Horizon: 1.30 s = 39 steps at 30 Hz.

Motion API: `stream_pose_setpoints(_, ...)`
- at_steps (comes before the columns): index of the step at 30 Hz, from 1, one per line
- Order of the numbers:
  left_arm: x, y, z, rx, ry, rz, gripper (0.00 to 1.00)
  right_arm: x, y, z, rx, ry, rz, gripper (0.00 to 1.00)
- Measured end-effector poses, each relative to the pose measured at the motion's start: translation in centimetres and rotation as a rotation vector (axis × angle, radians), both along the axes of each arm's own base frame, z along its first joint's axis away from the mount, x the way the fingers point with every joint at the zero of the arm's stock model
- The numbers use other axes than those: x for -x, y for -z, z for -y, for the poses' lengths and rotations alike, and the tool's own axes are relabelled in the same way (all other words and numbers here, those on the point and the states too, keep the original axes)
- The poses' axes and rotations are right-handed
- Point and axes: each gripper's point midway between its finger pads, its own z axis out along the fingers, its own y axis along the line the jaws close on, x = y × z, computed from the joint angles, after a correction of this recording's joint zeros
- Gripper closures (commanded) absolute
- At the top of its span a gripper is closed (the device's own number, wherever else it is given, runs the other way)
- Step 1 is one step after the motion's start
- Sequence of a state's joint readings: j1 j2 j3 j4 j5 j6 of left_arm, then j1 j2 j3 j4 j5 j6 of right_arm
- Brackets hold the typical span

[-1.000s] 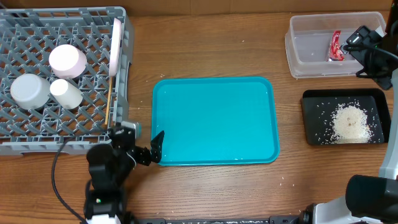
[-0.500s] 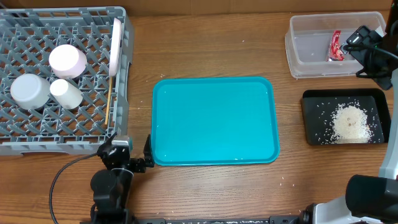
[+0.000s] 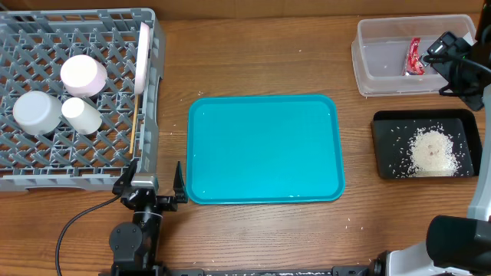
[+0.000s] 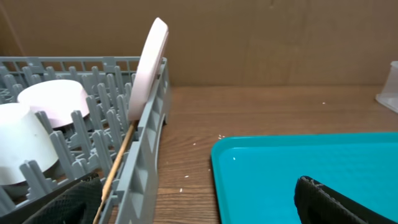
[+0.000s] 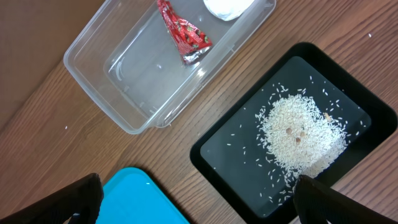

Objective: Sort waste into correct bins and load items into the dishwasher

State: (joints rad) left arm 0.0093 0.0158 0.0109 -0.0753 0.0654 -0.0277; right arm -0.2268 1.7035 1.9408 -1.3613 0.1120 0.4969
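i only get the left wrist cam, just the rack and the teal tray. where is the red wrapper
observer: the red wrapper lies inside the clear tub, on the right side of the table.
operator: and the rice
observer: the rice is heaped in the black tray, right next to that tub.
operator: is the right claw holding anything
observer: no, the right claw is open and empty, hovering above the tub and black tray.
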Motion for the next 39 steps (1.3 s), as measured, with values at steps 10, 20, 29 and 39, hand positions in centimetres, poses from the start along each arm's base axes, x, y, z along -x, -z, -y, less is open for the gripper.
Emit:
stream_pose_setpoints(10,0.01,0.00,0.35,0.000,0.013,0.000,0.00,-0.01,0.00,-0.02,0.000,-0.001,0.000,0.00)
stream_pose_setpoints(20,0.01,0.00,0.35,0.000,0.013,0.000,0.00,0.00,0.00,-0.01,0.000,0.000,0.000,0.00)
stream_pose_setpoints(29,0.01,0.00,0.35,0.000,0.013,0.000,0.00,-0.01,0.00,-0.02,0.000,0.000,0.000,0.00)
stream_pose_setpoints(39,0.01,0.00,0.35,0.000,0.013,0.000,0.00,0.01,0.00,0.00,0.000,0.001,0.000,0.00)
